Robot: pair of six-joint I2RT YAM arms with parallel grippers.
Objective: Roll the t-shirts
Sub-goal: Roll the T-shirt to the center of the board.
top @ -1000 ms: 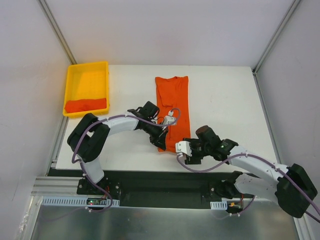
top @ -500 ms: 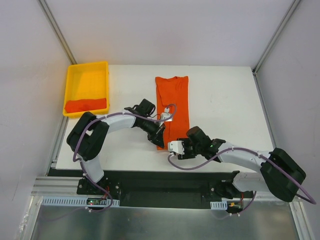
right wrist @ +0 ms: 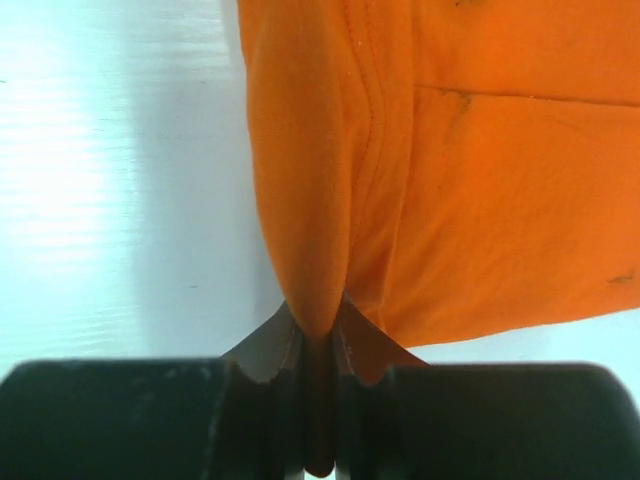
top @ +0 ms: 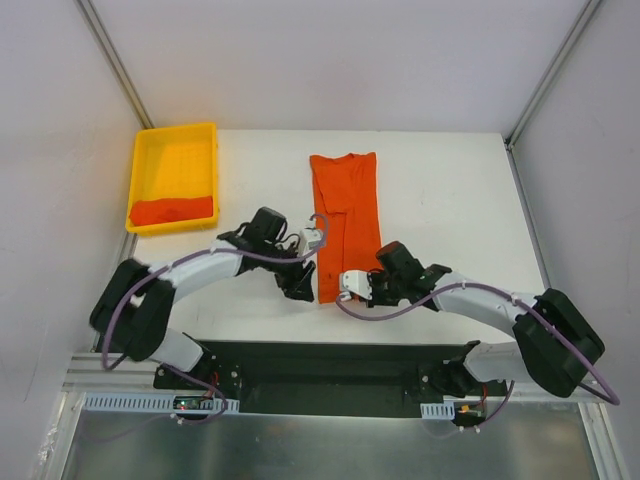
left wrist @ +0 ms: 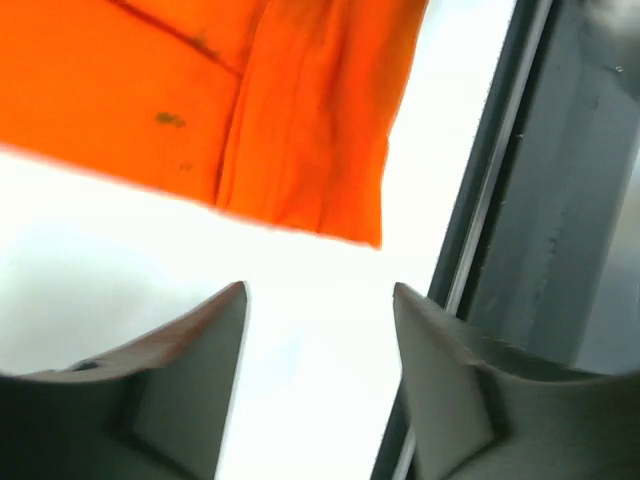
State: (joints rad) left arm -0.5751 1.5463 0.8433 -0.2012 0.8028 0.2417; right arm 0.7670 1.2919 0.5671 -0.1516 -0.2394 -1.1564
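A long, folded orange t-shirt lies lengthwise at the middle of the white table. Its near end shows in the left wrist view and in the right wrist view. My right gripper sits at the shirt's near hem, and its jaws are shut on a pinched-up fold of the cloth. My left gripper is just left of the shirt's near corner. It stands open over bare table with nothing between its fingers. A second t-shirt lies bunched in the yellow tray.
The yellow tray stands at the table's back left corner. A dark rail runs along the table's near edge, close to both grippers and above the black base strip. Enclosure walls rise on three sides.
My left gripper let go of the shirt, opened and drew back to the left off the cloth. My right gripper came down to the near hem and shut on a fold.
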